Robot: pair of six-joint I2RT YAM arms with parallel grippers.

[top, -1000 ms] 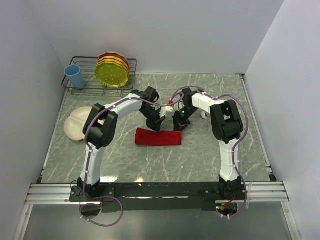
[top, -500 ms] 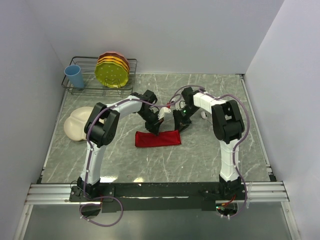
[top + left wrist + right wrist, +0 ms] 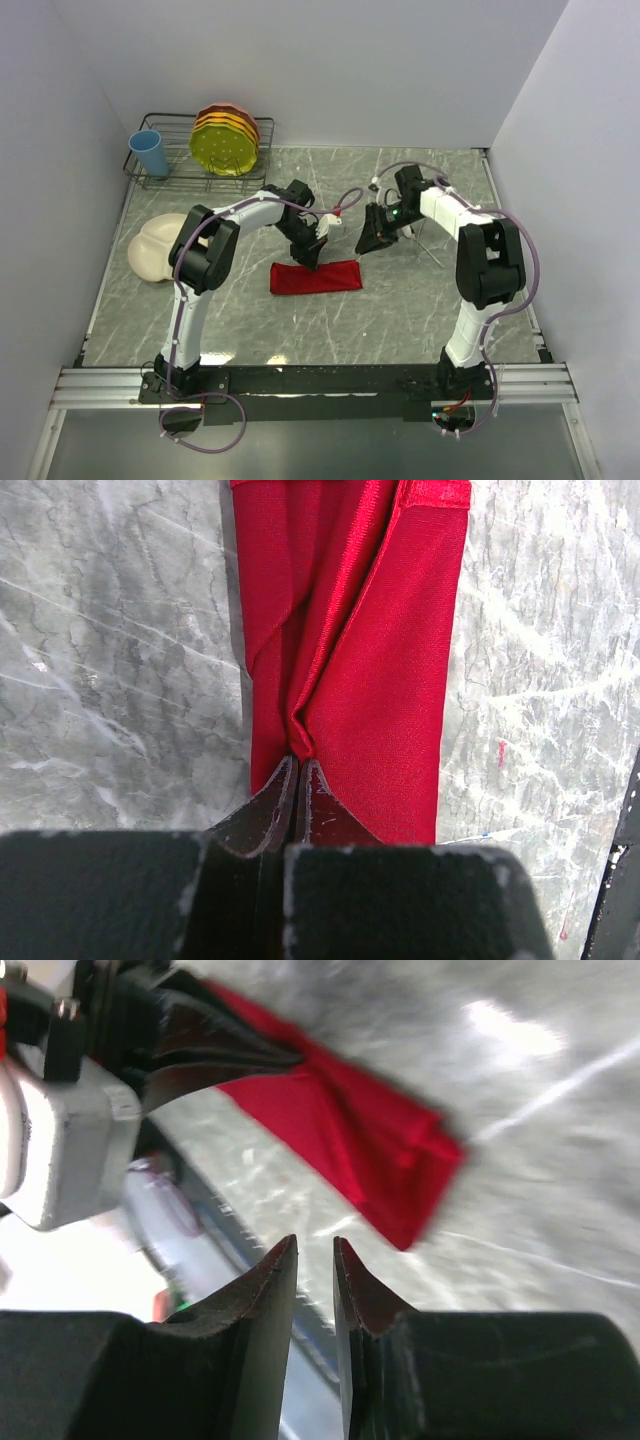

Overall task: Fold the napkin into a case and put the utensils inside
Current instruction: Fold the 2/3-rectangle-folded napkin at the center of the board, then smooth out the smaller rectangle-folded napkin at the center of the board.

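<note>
Grey marble-look tabletop (image 3: 260, 325), white walls on three sides. At the near edge, a metal rail (image 3: 320, 382) carries both arm bases.

The napkin (image 3: 316, 277) lies mid-table, folded into a narrow red strip. Its long axis runs left-right in the top view, and its ends are about equally wide. In the left wrist view the strip runs straight away from the camera and folds overlap along its length. The top of the strip is cut off by the frame.

The left gripper (image 3: 298, 772) sits on the strip's far edge, left of centre. Its jaws are pressed together, pinching a small pucker of the red cloth.

The right gripper (image 3: 366, 243) hangs just beyond the strip's right end, clear of the cloth. There is a narrow gap between its fingers (image 3: 262, 1290) and nothing in it. The right wrist view is motion-blurred, so only the red strip and the left gripper's body are readable there.

The utensils (image 3: 428, 250) are thin silver lines on the marble to the right of the right gripper. They are too thin to tell fork from spoon, and the heads can't be made out.

At far left is a cream divided plate (image 3: 148, 252), its right side hidden by the left arm. In the far left corner a wire rack (image 3: 178, 178) holds a blue cup (image 3: 150, 153) and upright yellow and orange plates (image 3: 228, 140).
</note>
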